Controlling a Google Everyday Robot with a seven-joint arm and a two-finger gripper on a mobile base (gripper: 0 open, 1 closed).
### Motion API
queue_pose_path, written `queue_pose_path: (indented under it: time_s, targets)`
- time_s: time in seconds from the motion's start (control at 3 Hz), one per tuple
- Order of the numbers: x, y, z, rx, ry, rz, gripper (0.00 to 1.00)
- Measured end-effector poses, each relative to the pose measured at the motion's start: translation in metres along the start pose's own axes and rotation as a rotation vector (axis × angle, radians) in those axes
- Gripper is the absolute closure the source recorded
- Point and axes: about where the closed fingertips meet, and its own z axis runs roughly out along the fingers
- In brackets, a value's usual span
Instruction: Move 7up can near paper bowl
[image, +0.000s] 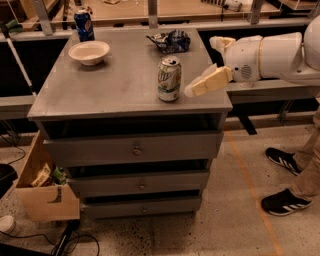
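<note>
The 7up can (169, 78) stands upright near the front right of the grey cabinet top (115, 85). The paper bowl (89, 52) sits at the back left of the top, well apart from the can. My gripper (197, 86) comes in from the right on a white arm. Its pale fingers (210, 81) point left toward the can and stop just short of it, at about the height of the can's top or a bit above. It holds nothing.
A dark blue can (84, 25) stands behind the bowl at the back left corner. A blue-and-white foil bag (170, 40) lies at the back right. A person's shoes (284, 159) are on the floor at right. A cardboard box (42, 187) sits at lower left.
</note>
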Motion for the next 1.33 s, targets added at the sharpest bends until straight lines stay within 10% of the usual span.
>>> queue_pose_path:
  time_s: [1.0,1.33]
  targets:
    - [0.016,-0.036,0.078,0.01,-0.156,0.127,0.0]
    - [0.021,-0.039,0.091,0.011,-0.231,0.155,0.17]
